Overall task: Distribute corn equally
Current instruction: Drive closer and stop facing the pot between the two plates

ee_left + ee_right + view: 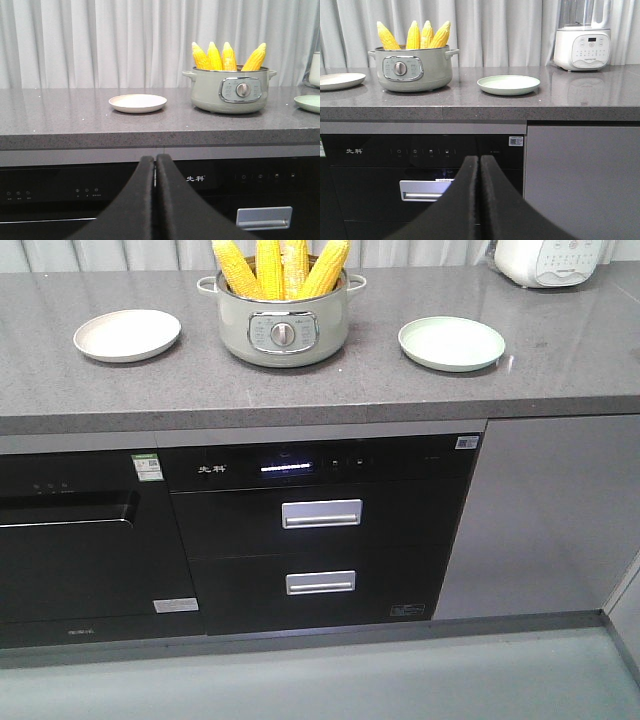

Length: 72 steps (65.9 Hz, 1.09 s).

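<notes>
Several yellow corn cobs (282,268) stand upright in a pale green pot (284,325) at the back middle of the grey counter; the corn (227,56) and pot (229,91) show in the left wrist view, and the corn (414,36) in the right wrist view. A beige plate (127,335) lies left of the pot, a green plate (451,343) right of it. My left gripper (154,160) is shut and empty, a little above counter height in front of the counter. My right gripper (479,160) is shut and empty too, at about the same height.
A white blender (582,37) stands at the counter's back right. Below the counter (560,350) are a black oven and a drawer unit with silver handles (321,513). Curtains hang behind the counter.
</notes>
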Tool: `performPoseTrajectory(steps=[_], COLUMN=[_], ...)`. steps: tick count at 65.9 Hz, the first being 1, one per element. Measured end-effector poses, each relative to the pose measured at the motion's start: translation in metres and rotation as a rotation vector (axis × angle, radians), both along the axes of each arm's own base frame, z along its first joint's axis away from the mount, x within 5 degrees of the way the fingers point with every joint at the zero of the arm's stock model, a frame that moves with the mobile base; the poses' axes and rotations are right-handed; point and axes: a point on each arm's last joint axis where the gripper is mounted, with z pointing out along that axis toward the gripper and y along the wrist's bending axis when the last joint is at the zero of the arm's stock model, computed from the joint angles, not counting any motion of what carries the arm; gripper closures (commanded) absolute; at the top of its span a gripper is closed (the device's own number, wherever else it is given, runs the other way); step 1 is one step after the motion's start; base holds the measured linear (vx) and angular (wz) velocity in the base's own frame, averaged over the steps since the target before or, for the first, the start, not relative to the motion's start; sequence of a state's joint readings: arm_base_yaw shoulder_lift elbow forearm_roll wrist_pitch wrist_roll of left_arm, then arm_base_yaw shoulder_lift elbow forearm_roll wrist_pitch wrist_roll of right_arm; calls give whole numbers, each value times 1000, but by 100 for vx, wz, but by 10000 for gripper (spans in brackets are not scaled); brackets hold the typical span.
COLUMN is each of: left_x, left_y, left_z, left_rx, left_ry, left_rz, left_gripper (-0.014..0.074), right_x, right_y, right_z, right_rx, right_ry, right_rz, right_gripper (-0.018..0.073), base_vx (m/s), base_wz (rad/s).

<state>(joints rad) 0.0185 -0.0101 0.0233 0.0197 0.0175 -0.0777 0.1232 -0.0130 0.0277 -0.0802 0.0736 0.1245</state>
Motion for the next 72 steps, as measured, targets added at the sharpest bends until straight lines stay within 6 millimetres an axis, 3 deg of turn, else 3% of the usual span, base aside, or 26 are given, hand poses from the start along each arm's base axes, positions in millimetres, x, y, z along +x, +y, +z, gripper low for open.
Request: performPoseTrajectory(steps=[72], left_x=[0], left_y=[0], left_z=[0], left_rx=[0], left_ry=[0], left_rz=[0], left_gripper=[603], right_x=[0], right_y=[0], right_z=[0], right_rx=[0], right_ry=[0], right_rz=[0], right_gripper=[560], base_vx=[9], base_wz=[1])
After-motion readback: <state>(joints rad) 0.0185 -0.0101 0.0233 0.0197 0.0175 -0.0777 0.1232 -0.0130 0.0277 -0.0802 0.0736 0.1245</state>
